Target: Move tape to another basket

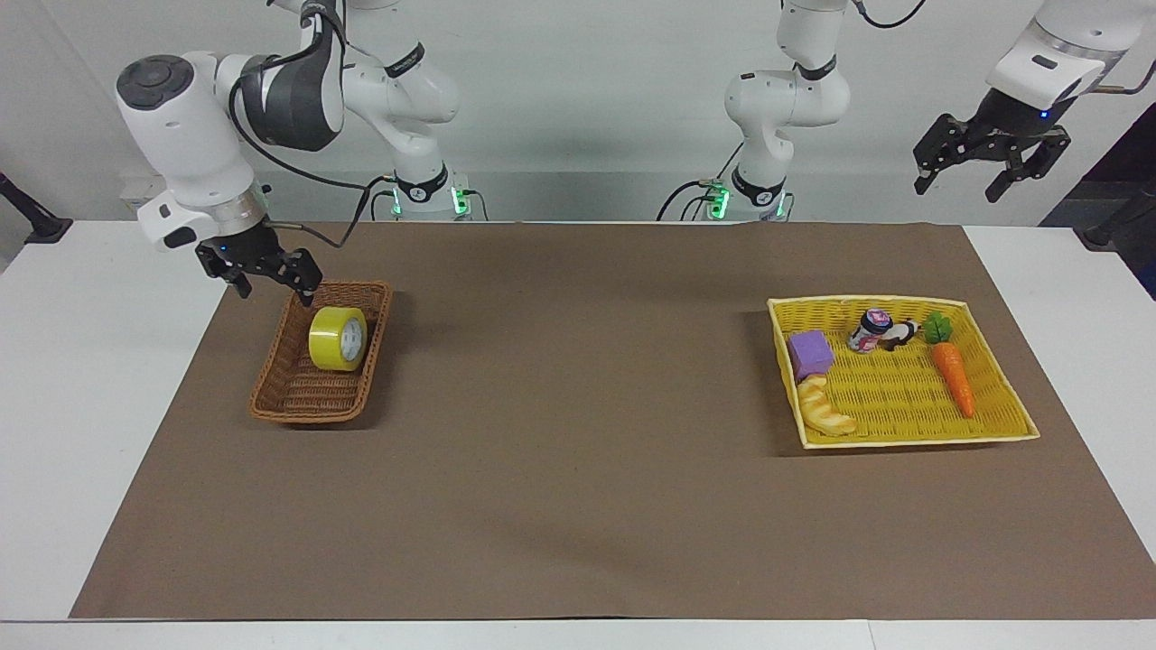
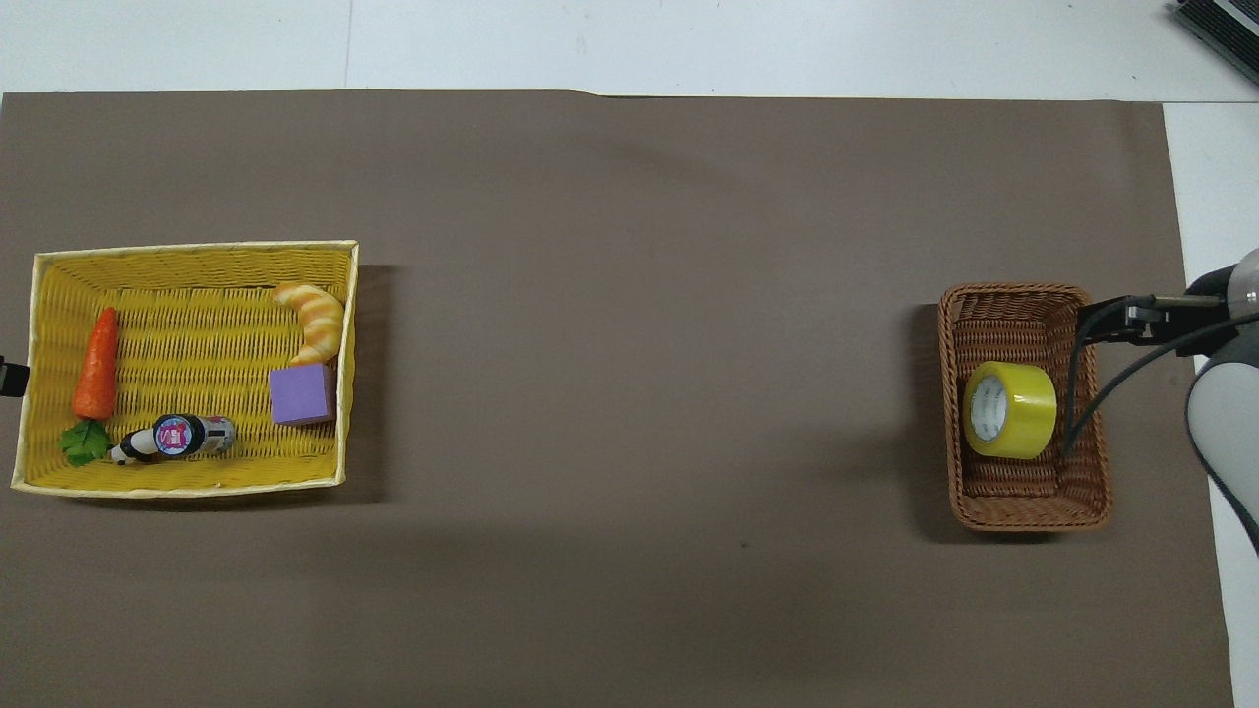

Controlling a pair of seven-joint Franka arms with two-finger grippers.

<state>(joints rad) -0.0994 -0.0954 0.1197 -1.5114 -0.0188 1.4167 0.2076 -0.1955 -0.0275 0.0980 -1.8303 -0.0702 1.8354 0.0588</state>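
Note:
The tape (image 1: pixel 338 338), a yellow roll standing on its edge, rests inside the brown wicker basket (image 1: pixel 307 411) at the right arm's end of the table. From overhead the tape (image 2: pixel 1010 410) fills the middle of the basket (image 2: pixel 1023 511). My right gripper (image 1: pixel 275 287) hangs open and empty in the air above the basket's rim, apart from the tape. Overhead, the right gripper (image 2: pixel 1131 315) shows just outside the basket's edge. My left gripper (image 1: pixel 957 185) waits open, raised high past the left arm's end of the table.
A shallow yellow woven tray (image 1: pixel 903 441) sits toward the left arm's end, holding a carrot (image 1: pixel 953 375), a purple block (image 1: pixel 809 353), a croissant (image 1: pixel 826 408) and a small can (image 1: pixel 871 330). Brown paper (image 1: pixel 578 451) covers the table.

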